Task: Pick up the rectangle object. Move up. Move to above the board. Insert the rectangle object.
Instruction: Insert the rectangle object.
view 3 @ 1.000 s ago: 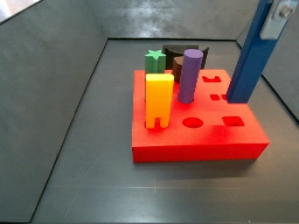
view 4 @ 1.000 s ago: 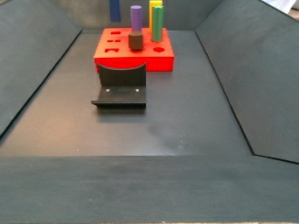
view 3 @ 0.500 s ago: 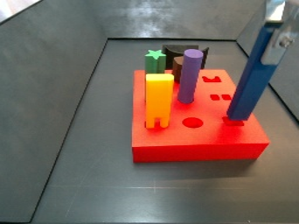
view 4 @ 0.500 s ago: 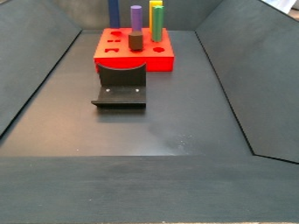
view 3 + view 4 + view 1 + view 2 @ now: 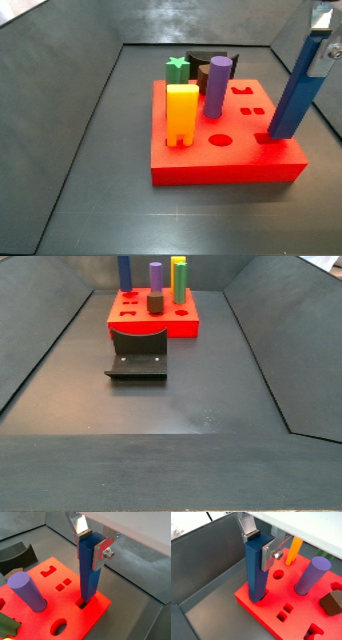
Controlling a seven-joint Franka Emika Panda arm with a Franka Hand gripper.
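**Blue bar held just off corner hole, claw clamped on its top**

We find the gripper [image 5: 91, 543] pinching the upper end of the rectangle object [image 5: 89, 572] between its silver fingers [image 5: 104, 549]. We see the bar upright, its lower end just off a hole at a corner of the board [image 5: 73, 619]. In a side view the bar [image 5: 295, 95] stands at right of frame, with the purple cylinder [image 5: 217, 86] and yellow-orange block [image 5: 182, 115] left of it. The fixture [image 5: 139, 354] sits just below the board in a side view.

The board [image 5: 227, 160] is plain bright red; held over it, the rectangle object [image 5: 294, 95] is solid blue, beside a purple cylinder [image 5: 217, 86] and a yellow-orange block [image 5: 182, 115]. The gripper [image 5: 90, 538] above the board shows silver finger plates, and the fixture [image 5: 138, 358] near the board is dark.
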